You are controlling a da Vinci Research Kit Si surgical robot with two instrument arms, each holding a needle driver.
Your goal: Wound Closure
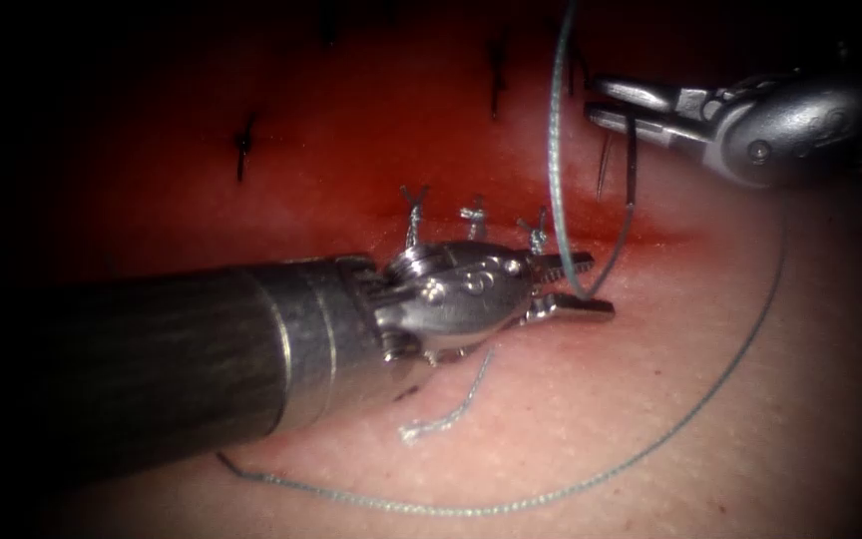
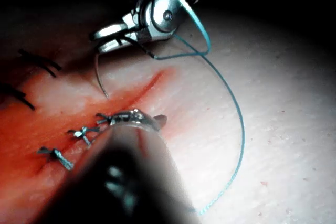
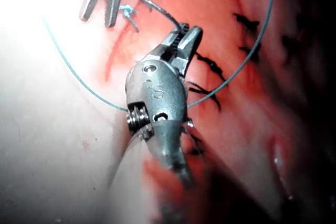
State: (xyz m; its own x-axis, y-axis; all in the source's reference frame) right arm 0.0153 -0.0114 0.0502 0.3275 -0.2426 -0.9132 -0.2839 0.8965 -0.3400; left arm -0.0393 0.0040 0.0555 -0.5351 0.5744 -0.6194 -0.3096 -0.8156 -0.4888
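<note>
The left claw [image 1: 576, 287] lies low over the tissue [image 1: 710, 339] at the right end of the cut [image 1: 641, 240], its jaws parted and holding nothing, with a loop of thread [image 1: 555, 150] hanging down between them. The right claw [image 1: 616, 105] reaches in from the right, above and well apart from the left one, jaws shut on the needle [image 1: 631, 190] near its middle. The needle hangs free of the tissue: its long axis runs almost straight down from the jaws, then curves toward the left, and its point sits just over the cut beside the left claw's tips, though whether it touches the surface is hard to make out. In the left wrist view the needle [image 2: 98, 74] shows as a dark arc dropping from the right claw [image 2: 107, 38] to the red line of the cut [image 2: 142, 90]. Three knotted stitches [image 1: 471, 215] with short cut ends stand along the cut just behind the left claw's wrist, and older dark stitches [image 1: 243, 145] lie farther back in shadow. Right of the cut the pale tissue is open, crossed by a long arc of thread that sweeps to the near edge, where its end passes under the left shaft [image 1: 152, 359]. A loose cut piece of thread [image 1: 446, 414] lies near that shaft. The far edge of the scene is too dark to read.
</note>
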